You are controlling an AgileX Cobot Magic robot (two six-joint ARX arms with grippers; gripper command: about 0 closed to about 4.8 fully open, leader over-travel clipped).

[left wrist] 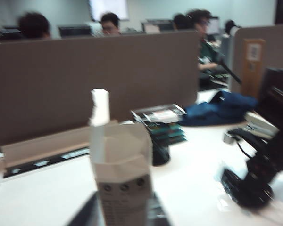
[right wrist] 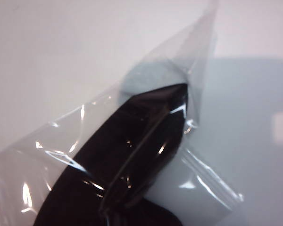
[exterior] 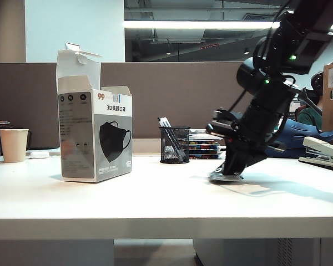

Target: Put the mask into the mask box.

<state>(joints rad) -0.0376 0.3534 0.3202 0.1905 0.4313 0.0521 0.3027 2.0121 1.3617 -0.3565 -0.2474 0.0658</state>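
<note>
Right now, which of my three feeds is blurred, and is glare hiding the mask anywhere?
Exterior view: sharp, right gripper down on the table. Left wrist view: blurred throughout, box print unreadable, left gripper's fingers visible at the bottom edge. Right wrist view: white glints on the wrapper, but the mask stays readable.

White worktop (exterior: pixel 155 205): mask box (exterior: pixel 95 136) upright at left, paper cup (exterior: pixel 14 144) far left, mesh pen cup (exterior: pixel 174 144) mid-back, stapler (exterior: pixel 324 153) far right, mask (exterior: pixel 226 176) w/ right gripper (exterior: pixel 228 173) on it.

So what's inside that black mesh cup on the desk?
The mesh cup holds a few pens leaning left, their tips poking above the rim. The mesh lets you see their shafts, but the cup's bottom is too dark to make out.
</note>
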